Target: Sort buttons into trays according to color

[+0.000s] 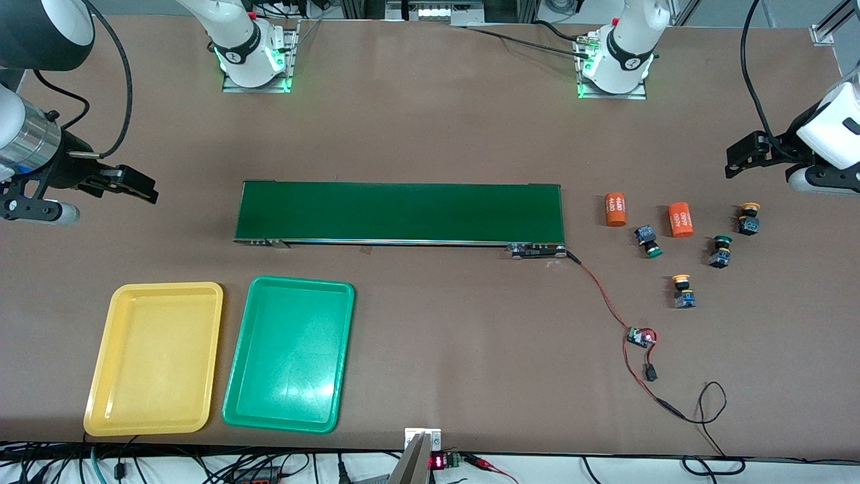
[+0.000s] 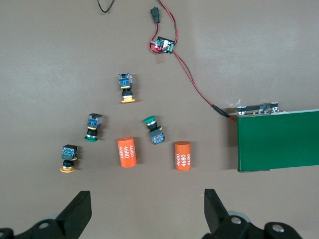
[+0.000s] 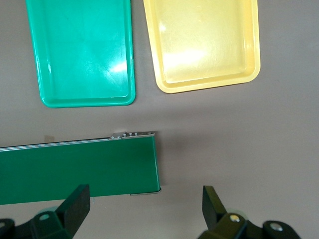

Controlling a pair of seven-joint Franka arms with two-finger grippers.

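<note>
Yellow tray point(image 1: 155, 359) and green tray point(image 1: 289, 354) are lying empty near the tabletop's front edge; left gripper point(image 2: 147, 211) and right gripper point(image 3: 144, 209) are hovering, released.

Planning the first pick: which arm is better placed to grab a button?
Left. Its open pincer hangs over the table's end where all four buttons lie. The right pincer, also open, waits by the trays, the conveyor belt between.

Table point(image 1: 430, 134); trays point(image 1: 154, 356); buttons point(image 1: 682, 291); conveyor point(image 1: 400, 212)
</note>
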